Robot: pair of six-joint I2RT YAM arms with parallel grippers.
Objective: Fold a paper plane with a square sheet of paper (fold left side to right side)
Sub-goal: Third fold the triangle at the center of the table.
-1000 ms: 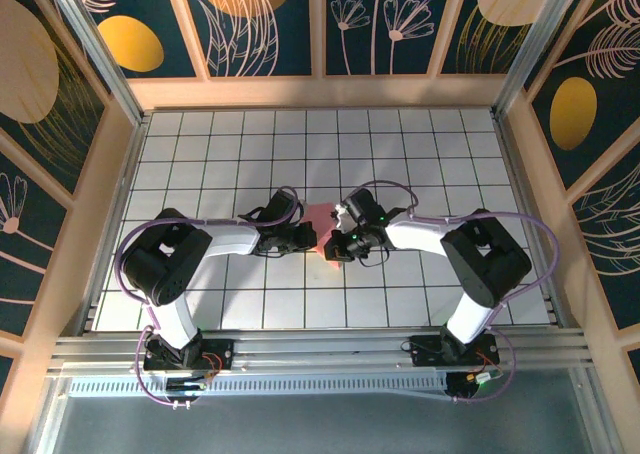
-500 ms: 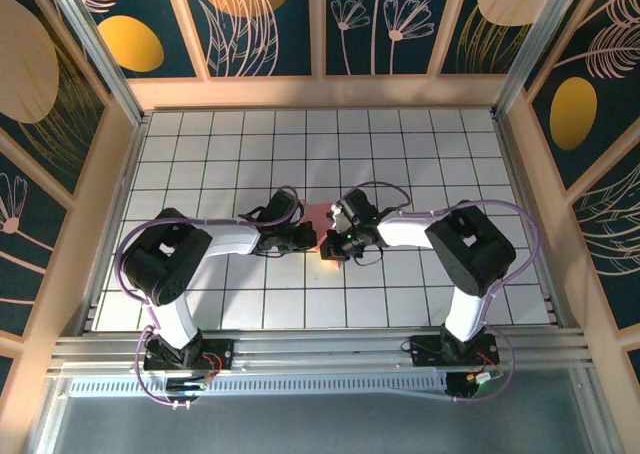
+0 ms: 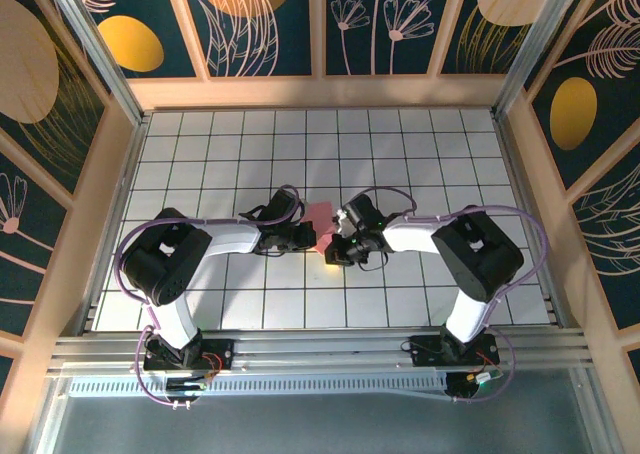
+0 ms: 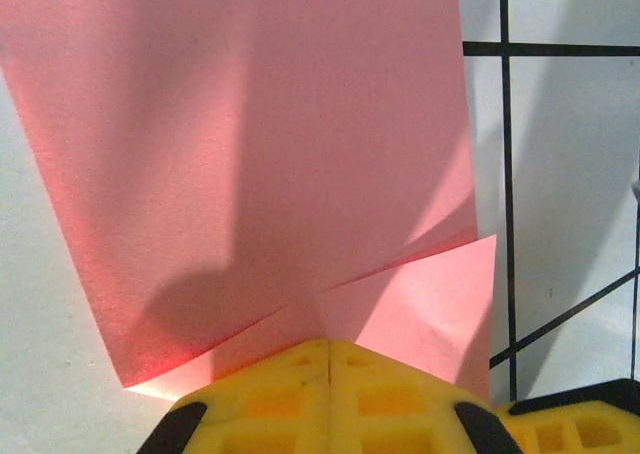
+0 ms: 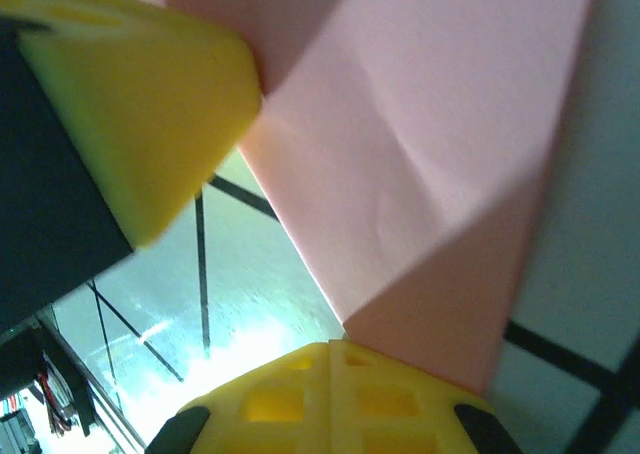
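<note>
The bench [image 3: 200,154] is surfaced with white square tiles divided by dark grid lines. It is bordered by pale wooden rims on the left, right and far sides, and by a metal rail [image 3: 320,349] along the near edge. A pink sheet of paper [image 3: 318,214] is held by both grippers near the middle of the bench. In the left wrist view a folded corner flap is seen on it, with bare tile beside its right edge.
</note>
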